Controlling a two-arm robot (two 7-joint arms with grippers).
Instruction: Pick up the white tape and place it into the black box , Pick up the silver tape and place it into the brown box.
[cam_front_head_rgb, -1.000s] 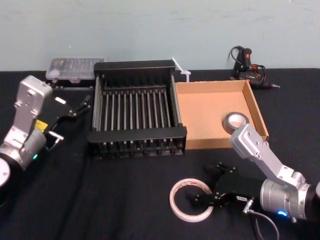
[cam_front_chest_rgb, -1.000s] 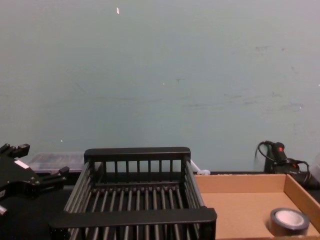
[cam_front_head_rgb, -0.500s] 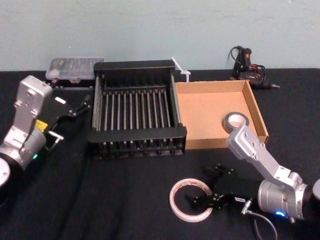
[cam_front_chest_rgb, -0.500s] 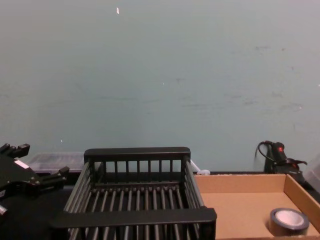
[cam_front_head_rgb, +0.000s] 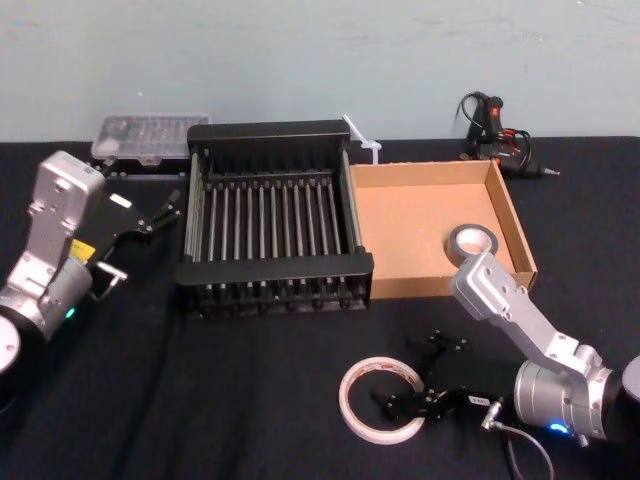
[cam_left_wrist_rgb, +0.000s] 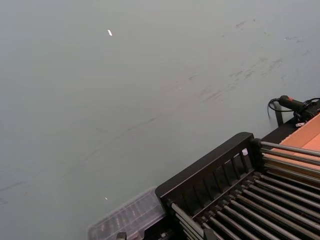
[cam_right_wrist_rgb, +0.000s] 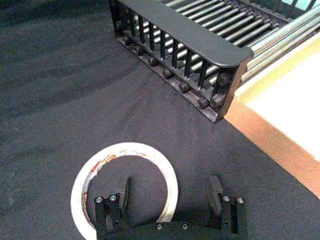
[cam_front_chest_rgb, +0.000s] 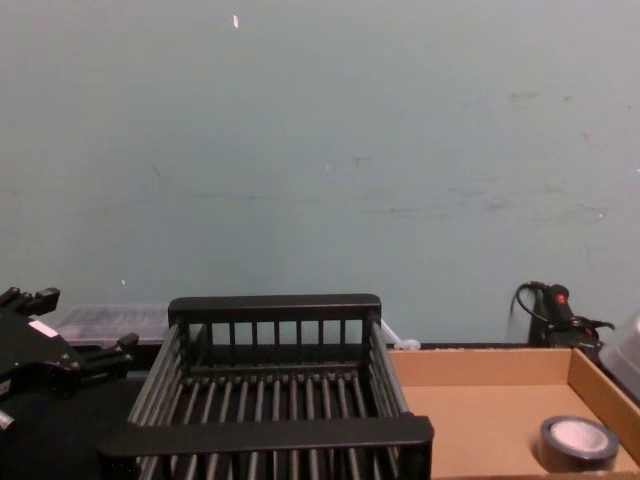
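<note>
We see the white tape (cam_front_head_rgb: 347, 410) lying flat on the black table (cam_front_head_rgb: 250, 400), at about 5 o'clock from the black box (cam_front_head_rgb: 270, 135). The right gripper (cam_right_wrist_rgb: 170, 187) is low over it with its jaws wide, one finger in the hole and the other outside the rim. Whether either finger touches the roll we cannot tell. The brown box (cam_front_head_rgb: 425, 172) sits touching the crate at its 3 o'clock. The silver tape (cam_front_chest_rgb: 572, 440) lies inside it, toward 4 o'clock. The left gripper (cam_front_head_rgb: 165, 212) is parked at the crate's 9 o'clock, jaws parted and holding nothing.
</note>
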